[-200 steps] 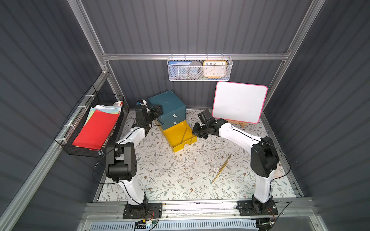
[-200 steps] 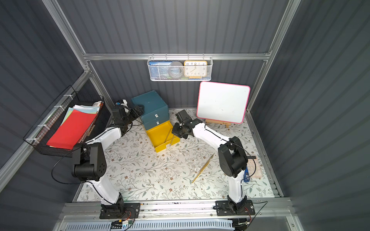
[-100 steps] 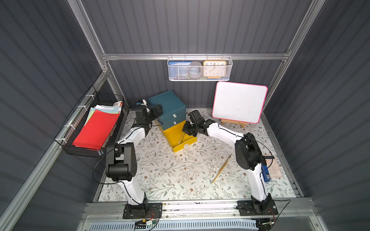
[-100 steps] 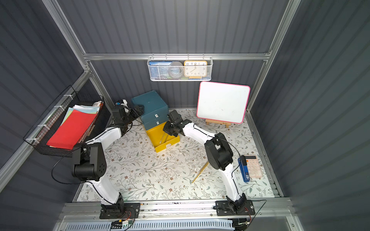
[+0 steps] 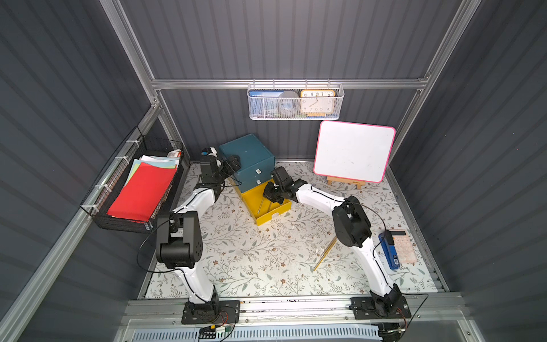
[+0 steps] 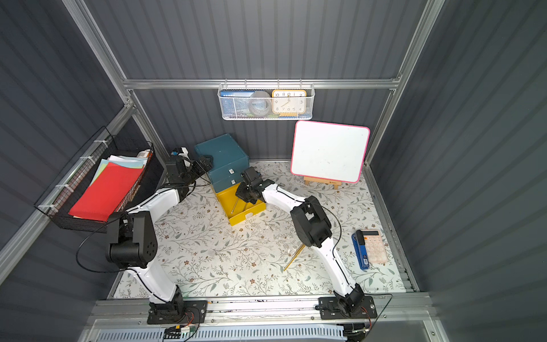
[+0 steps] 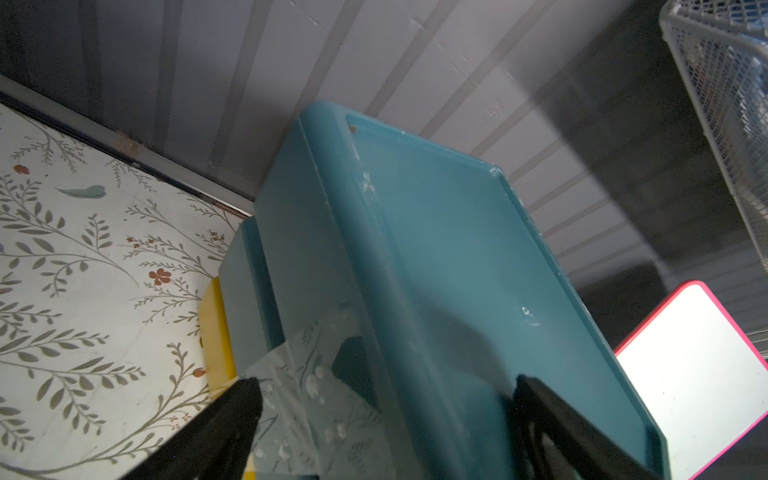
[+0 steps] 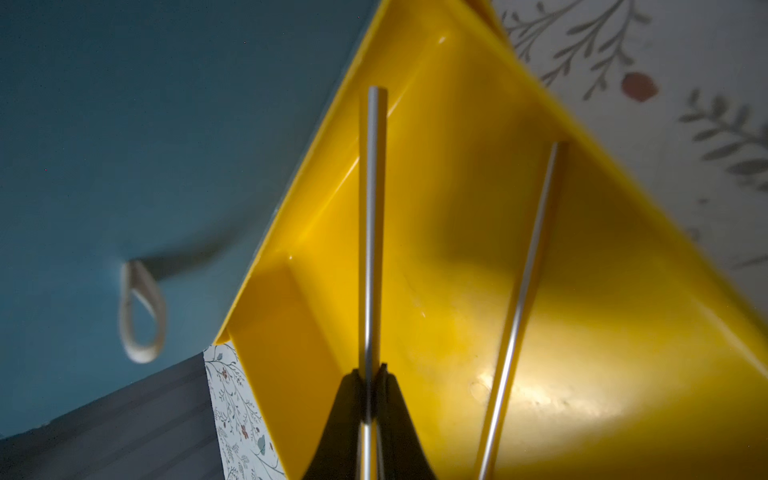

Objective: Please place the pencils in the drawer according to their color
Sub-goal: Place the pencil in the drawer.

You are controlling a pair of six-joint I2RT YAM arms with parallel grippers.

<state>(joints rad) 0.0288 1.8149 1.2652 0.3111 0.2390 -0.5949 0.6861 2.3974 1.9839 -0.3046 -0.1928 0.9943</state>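
The right hand (image 8: 370, 376) is clamped on the held pencil (image 8: 372, 208), which runs straight out from between its fingers over the open yellow drawer (image 5: 273, 213). A second pencil (image 8: 521, 291) lies on the drawer floor just beside it, angling away. In both top views this hand hangs above the drawer's 1 o'clock end, near the teal cabinet (image 5: 247, 154). A loose pencil (image 5: 325, 250) lies on the worktop (image 5: 251, 254) at 4 o'clock from the drawer, well apart from the hand.

A second ago the right hand stood off the drawer's 3 o'clock side. It has since swung in over the drawer, and its elbow has shifted toward 9 o'clock. The loose pencil and the left arm have not moved.

The held and second pencils are thin and look pale grey with a sheen in the wrist view. The loose one is gold-yellow.

The left hand (image 7: 386, 384) has its fingers spread wide about the cabinet's top corner.
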